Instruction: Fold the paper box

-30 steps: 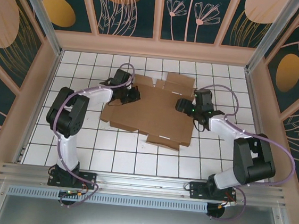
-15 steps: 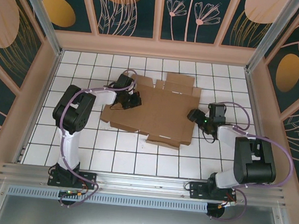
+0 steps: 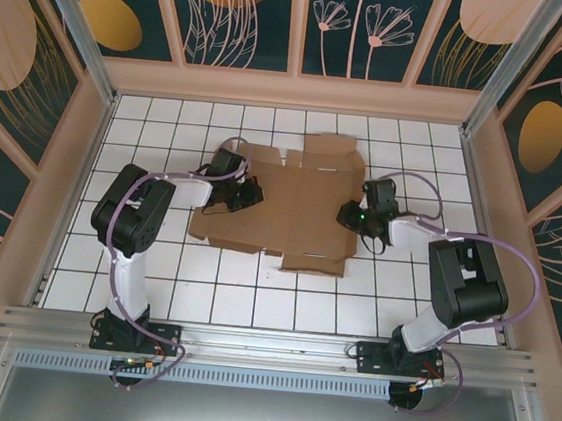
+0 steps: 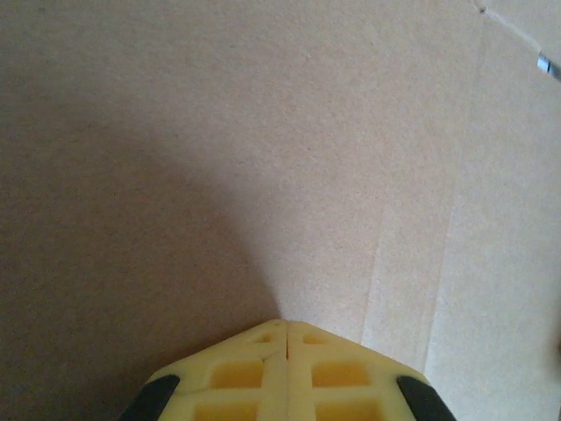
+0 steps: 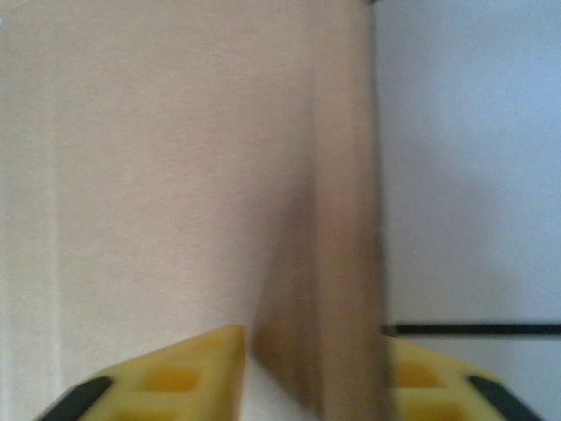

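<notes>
**Top external view.** The paper box (image 3: 292, 204) lies as an opened brown cardboard blank on the white tiled table (image 3: 252, 293), about midway between the side walls (image 3: 75, 179) and nearer the far wall than the arm bases. The left hand (image 3: 250, 193) rests on the blank's left portion, inside its outline. The right hand (image 3: 348, 216) sits at the blank's right edge.

**Left wrist view.** This view adds finger detail. The left hand (image 4: 285, 326) has its yellow fingertips pressed together with no gap, and nothing is between them. The tips point at flat cardboard (image 4: 263, 132). Two faint creases (image 4: 377, 254) run just to the right of the tips.

**Right wrist view.** The frame is blurred. The right hand (image 5: 316, 351) straddles a raised flap (image 5: 337, 263) at the cardboard's (image 5: 158, 158) edge. One yellow finger (image 5: 202, 360) is on the panel side and the other is on the table (image 5: 473, 175) side. The flap sits in the space between them, and the hand is closing on the paper box.

**Edges and room.** Bare tiles border the blank on all sides. A narrow band lies between its near tab (image 3: 314, 264) and the arm bases. The bands to the left and right are wider, and the one along the far edge is narrowest.
</notes>
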